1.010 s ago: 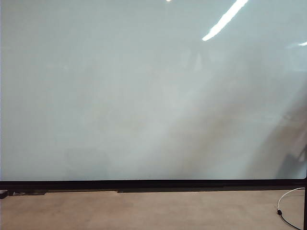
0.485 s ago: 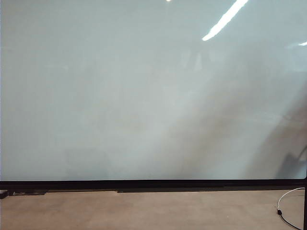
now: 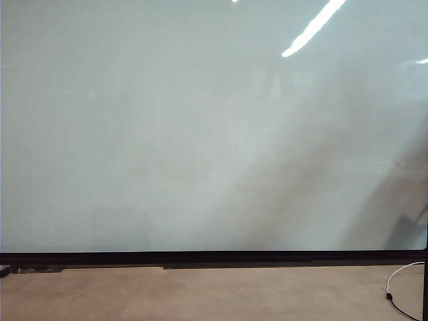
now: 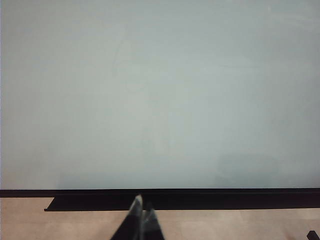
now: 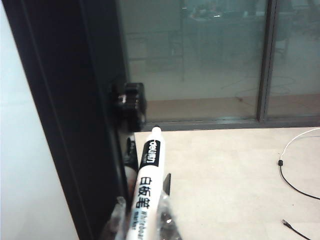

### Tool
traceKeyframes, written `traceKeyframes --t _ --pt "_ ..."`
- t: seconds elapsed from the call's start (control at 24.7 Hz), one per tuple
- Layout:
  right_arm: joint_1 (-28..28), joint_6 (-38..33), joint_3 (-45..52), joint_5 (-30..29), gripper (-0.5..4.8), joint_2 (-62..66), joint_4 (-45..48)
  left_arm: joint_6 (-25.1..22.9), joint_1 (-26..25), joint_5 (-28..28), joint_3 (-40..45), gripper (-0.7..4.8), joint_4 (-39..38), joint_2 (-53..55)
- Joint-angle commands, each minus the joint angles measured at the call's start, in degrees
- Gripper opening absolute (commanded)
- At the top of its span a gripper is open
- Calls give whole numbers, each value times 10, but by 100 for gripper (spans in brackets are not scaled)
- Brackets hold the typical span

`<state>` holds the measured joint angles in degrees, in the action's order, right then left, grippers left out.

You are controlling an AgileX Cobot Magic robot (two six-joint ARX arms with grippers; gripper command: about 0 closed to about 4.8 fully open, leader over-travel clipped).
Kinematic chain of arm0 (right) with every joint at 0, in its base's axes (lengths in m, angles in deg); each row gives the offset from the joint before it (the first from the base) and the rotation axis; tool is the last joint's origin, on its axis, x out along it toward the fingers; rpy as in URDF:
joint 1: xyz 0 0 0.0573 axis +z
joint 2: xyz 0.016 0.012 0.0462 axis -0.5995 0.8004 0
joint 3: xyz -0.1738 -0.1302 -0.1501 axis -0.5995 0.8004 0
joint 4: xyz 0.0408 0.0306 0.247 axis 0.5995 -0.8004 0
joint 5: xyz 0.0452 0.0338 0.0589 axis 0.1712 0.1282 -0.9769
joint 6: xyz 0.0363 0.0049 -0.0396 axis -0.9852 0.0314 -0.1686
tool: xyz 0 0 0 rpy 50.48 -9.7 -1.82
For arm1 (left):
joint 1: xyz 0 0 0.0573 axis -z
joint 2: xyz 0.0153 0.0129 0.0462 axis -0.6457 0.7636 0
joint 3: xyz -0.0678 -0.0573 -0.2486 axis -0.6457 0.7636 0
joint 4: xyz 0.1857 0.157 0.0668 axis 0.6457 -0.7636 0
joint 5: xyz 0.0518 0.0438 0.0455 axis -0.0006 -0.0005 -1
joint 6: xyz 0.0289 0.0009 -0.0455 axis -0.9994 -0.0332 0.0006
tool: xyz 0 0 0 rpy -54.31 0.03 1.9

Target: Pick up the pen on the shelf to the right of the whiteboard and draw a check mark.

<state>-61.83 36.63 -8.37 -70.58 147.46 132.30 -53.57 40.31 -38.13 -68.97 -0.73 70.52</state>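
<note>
- Large glossy white-grey whiteboard (image 3: 200, 134) with thin black bottom frame fills most of the exterior view; surface unmarked.
- Beige floor (image 3: 200, 294) runs along the bottom edge; a white cable (image 3: 401, 271) lies at lower right.
- Left gripper (image 4: 140, 212), bottom centre of its wrist view, fingers pressed together, holding nothing.
- Right gripper (image 5: 142, 220) beside the board's black side frame (image 5: 65, 125), fingers clamped on the slim white-barrelled pen (image 5: 146, 190) with black band.
</note>
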Motion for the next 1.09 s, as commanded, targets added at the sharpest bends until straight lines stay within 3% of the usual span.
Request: traceKeyframes --t 0.04,0.69,0.89,0.97,1.09 --pt "0 -3 0 -6 -7 -4 9 -3 0 0 -2 -4 7 0" --pt "-25 -13 11 37 -7 -29 9 -3 0 0 -2 -4 7 0" --pt "-11 -10 86 153 -7 -120 9 -3 0 0 -2 -5 7 0" --pt "12 -9 138 231 -7 -178 9 -3 0 0 -2 -4 7 0" --pt "43 -9 197 285 -7 -243 8 -3 0 0 -2 -4 7 0"
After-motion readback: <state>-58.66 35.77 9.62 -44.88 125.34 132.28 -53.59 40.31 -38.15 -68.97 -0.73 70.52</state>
